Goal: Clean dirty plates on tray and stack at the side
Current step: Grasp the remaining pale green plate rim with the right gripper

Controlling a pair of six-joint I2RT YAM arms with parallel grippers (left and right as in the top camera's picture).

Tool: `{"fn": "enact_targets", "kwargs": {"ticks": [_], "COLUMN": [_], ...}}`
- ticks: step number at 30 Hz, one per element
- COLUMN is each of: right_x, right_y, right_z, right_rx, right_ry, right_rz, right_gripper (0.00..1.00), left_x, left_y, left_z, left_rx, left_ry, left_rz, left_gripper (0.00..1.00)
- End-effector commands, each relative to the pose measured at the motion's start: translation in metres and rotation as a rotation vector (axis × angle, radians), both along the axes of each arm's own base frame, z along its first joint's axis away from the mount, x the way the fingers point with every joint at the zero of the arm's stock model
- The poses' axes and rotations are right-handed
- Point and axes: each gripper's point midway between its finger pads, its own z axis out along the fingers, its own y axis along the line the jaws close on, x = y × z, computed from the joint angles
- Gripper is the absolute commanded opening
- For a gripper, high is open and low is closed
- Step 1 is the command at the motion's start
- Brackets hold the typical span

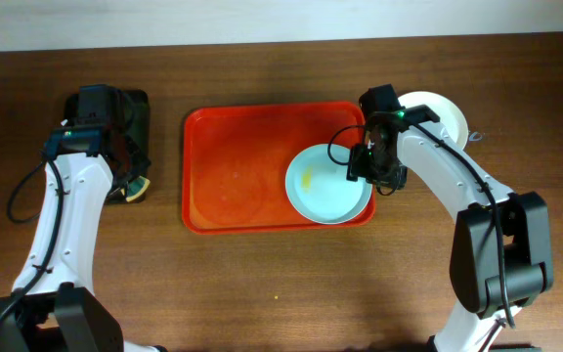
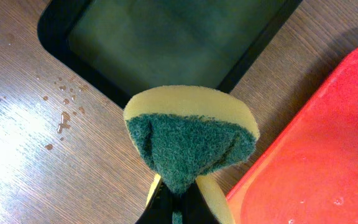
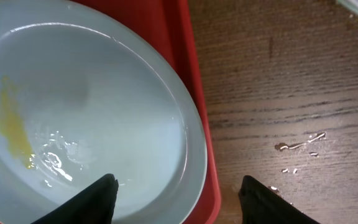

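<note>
A pale mint-blue plate [image 1: 323, 186] with a yellow smear lies at the right end of the red-orange tray [image 1: 233, 176]. It also shows in the right wrist view [image 3: 92, 112], resting against the tray's rim [image 3: 185, 74]. My right gripper [image 1: 371, 168] is open over the plate's right edge, with its fingers [image 3: 176, 193] straddling the plate and tray rim. A cream-white plate [image 1: 443, 112] sits on the table right of the tray, partly hidden by the right arm. My left gripper [image 1: 130, 181] is shut on a yellow and green sponge [image 2: 191, 137] left of the tray.
A smaller black tray [image 2: 173, 37] stands at the far left, under the left arm [image 1: 106, 117]. Water droplets lie on the wooden table [image 2: 61, 118] beside it and right of the red tray [image 3: 297, 146]. The red tray's left corner shows in the left wrist view [image 2: 316, 168].
</note>
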Motion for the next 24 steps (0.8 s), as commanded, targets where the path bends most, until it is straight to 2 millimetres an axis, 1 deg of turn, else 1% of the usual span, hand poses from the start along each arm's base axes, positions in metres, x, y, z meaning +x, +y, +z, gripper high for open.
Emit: {"fn": "enact_targets", "kwargs": {"ticks": [1,5,6,8,9,12,17,18,19,22,24], "right_x": [-0.007,-0.016,-0.021,-0.029,-0.030,-0.030,-0.029,-0.029,-0.029,-0.033,-0.034], "right_y": [0.004,0.008,0.008,0.005,0.005,0.010,0.010,0.010,0.010,0.012,0.019], "right_z": [-0.006,-0.013,-0.018,-0.029,-0.032,-0.032,-0.033,-0.033,-0.033,-0.040,-0.042], "right_rx": [-0.013,-0.017,-0.017,-0.021,-0.015,0.008,0.009,0.009,0.009,0.008,0.014], "right_ry": [0.025,0.053,0.066,0.085,0.085,0.088,0.083,0.083,0.084,0.087,0.080], "right_rz": [0.006,-0.036,-0.066,-0.135,-0.143,-0.141,-0.140,-0.141,-0.141,-0.140,-0.127], "right_gripper": [0.64,0.63,0.62,0.57,0.55,0.54,0.53,0.52,0.45,0.44,0.44], "left_x": [0.000,-0.001,-0.001,-0.001,-0.001,-0.001,-0.001,-0.001,-0.001,-0.001,-0.001], "left_y": [0.000,0.000,0.000,0.000,0.000,0.000,0.000,0.000,0.000,0.000,0.000], "left_z": [-0.002,-0.002,-0.002,-0.002,-0.002,-0.002,-0.002,-0.002,-0.002,-0.002,-0.002], "left_rx": [-0.012,-0.012,-0.012,-0.012,-0.012,-0.012,-0.012,-0.012,-0.012,-0.012,-0.012], "left_ry": [0.000,0.003,0.003,0.004,0.004,0.003,0.003,0.004,0.003,0.003,0.003], "left_rz": [0.015,0.015,0.015,0.015,0.015,0.015,0.015,0.015,0.015,0.015,0.015], "left_gripper": [0.00,0.00,0.00,0.00,0.00,0.00,0.00,0.00,0.00,0.00,0.00]}}
